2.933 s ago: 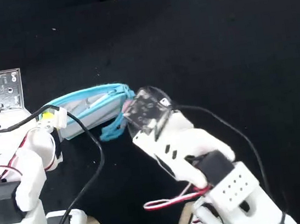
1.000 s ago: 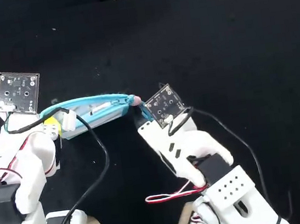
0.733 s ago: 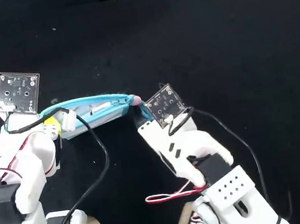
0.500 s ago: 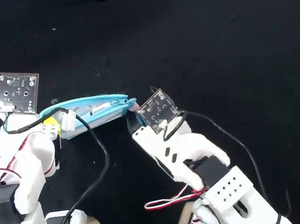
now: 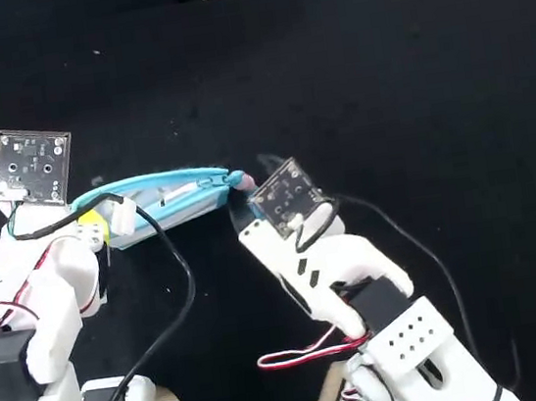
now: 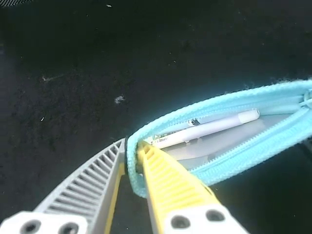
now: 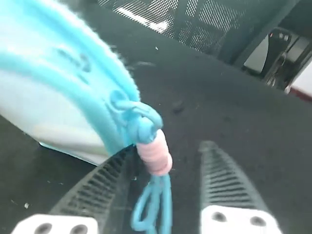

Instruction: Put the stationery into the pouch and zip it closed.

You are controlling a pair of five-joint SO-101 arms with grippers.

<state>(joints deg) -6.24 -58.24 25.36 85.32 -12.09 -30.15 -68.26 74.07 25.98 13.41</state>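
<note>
Left claw (image 6: 132,146) pressed together on the light-blue fabric zip pouch (image 5: 164,199) - grey and yellow fingers pinch the rim at one end, right where the zip track curves round. You'll find the pouch held up above the black cloth surface (image 5: 380,77) between your two arms, long axis running from one claw to the other, mouth facing up and gaping. Through the gap in the left wrist view: a white plastic pen (image 6: 209,129) lying lengthwise inside, between the two zip tracks. At the far end of the pouch, the pull - a pink ribbed bead on a blue cord loop (image 7: 155,156) - hangs off the zip slider. Right claw (image 7: 169,148) is spread; nothing gripped. The bead sits in the gap, close against one finger (image 7: 105,187), well apart from the other. Whether bead and finger actually touch, you cannot tell from these views.
</note>
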